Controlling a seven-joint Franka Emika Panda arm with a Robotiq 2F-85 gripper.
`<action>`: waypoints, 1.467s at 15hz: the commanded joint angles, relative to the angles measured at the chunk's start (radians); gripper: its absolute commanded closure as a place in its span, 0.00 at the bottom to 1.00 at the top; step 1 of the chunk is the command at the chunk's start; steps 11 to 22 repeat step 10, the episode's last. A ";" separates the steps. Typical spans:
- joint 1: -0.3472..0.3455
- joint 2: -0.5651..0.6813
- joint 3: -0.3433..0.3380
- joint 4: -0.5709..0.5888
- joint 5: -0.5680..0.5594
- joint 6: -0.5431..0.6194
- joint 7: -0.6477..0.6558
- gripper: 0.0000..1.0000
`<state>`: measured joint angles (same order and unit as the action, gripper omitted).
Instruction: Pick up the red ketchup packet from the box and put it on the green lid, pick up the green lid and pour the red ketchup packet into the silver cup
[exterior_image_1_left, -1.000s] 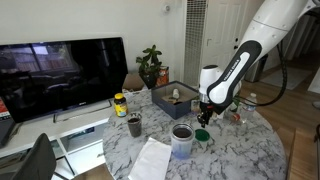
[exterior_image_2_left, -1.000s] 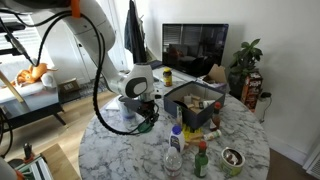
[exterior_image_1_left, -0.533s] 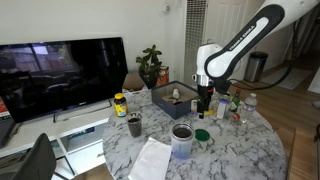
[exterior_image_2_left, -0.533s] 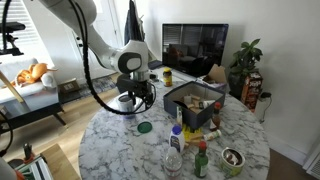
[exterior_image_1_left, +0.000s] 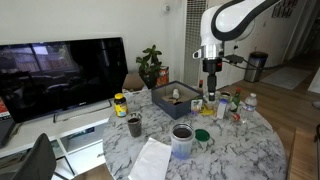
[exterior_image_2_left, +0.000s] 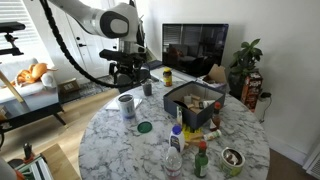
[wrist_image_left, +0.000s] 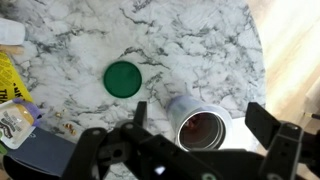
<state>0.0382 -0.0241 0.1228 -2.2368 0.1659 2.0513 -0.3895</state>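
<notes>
The black two-fingered gripper (wrist_image_left: 198, 108) on a white robot arm (exterior_image_1_left: 235, 15) hangs high over a round grey-veined white marble table (wrist_image_left: 190, 40). Its fingers (wrist_image_left: 262, 122) are spread wide and grip nothing.

Directly beneath it in the wrist view stands the wide, pale silvery metal cup (wrist_image_left: 200, 128), upright with its mouth facing up. Its dark inside shows a dull reddish patch. Whether that is the red ketchup packet cannot be told, and so neither can the way its long axis runs.

The small round bright-green lid (wrist_image_left: 125, 78) lies flat on the marble near the silver cup, apart from it, with its top bare.

Further off, the dark slate-blue square box with low slanted walls (exterior_image_2_left: 185, 113) holds a jumble of small pale and brown items, too small to name. Yellow and white sachets (wrist_image_left: 14, 115) lie at the left edge of the wrist view; whether they sit inside the box is unclear.

A smaller dark cup (exterior_image_1_left: 134, 125), a yellow-lidded jar (exterior_image_1_left: 120, 104) and a white cloth (exterior_image_1_left: 152, 160) share the tabletop in an exterior view. A cluster of bottles (exterior_image_2_left: 176, 148) stands just in front of the box.

Behind the table are a black flat-screen television (exterior_image_1_left: 60, 75) and a leafy potted plant (exterior_image_1_left: 150, 65)
</notes>
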 joint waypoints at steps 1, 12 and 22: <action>0.026 -0.066 -0.016 0.006 0.015 -0.086 -0.052 0.00; 0.040 -0.082 -0.021 0.017 -0.002 -0.080 -0.029 0.00; 0.040 -0.082 -0.021 0.017 -0.002 -0.080 -0.029 0.00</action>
